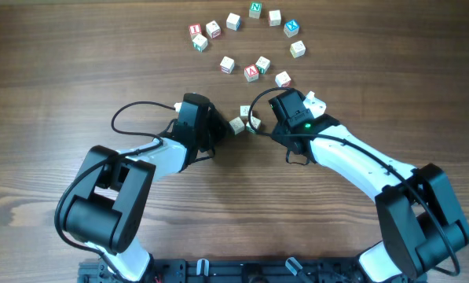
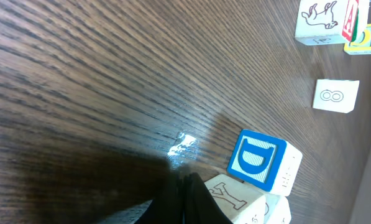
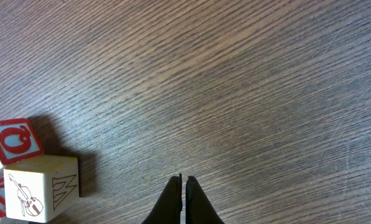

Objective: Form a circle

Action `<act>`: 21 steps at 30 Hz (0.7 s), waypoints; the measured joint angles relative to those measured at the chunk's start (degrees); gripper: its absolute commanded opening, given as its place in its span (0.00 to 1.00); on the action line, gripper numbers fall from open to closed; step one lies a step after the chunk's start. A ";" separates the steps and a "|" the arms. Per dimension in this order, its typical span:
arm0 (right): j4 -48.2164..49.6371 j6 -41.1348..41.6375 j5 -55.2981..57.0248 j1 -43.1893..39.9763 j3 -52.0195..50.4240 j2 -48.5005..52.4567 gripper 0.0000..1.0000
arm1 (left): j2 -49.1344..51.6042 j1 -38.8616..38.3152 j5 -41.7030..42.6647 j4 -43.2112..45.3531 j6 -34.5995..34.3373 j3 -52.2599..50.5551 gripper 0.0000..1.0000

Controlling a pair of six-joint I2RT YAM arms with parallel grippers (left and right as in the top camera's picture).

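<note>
The left gripper (image 2: 190, 191) and right gripper (image 3: 183, 183) are clenched empty; the cubes (image 1: 227, 64) look light, rigid, likely slippery; best pinched across opposite flat faces

arc of cubes (image 1: 233, 21): on the table (image 1: 53, 71), toward its 12 o'clock edge, bowed from 10 round to 2 o'clock.
inner cubes (image 1: 251, 72): four, at 6 o'clock from the arc, in its open side.
lone cube (image 1: 313, 100): at 4 o'clock from the inner cubes, just beside the right arm (image 1: 352, 161).
trio of cubes (image 1: 237, 124): touching, at 6 o'clock from the inner cubes, between the arms' tips.
left arm (image 1: 152, 157): at 8 o'clock from the trio.
</note>
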 measured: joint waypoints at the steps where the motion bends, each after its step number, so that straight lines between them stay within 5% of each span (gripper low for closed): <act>1: 0.00 0.00 0.00 0.00 0.00 0.00 0.06 | 0.00 -0.04 0.00 0.17 0.00 0.00 0.08; 21: 0.00 -0.28 0.00 0.00 0.00 0.00 0.05 | -0.02 -0.81 -1.27 -1.18 -1.27 0.11 0.04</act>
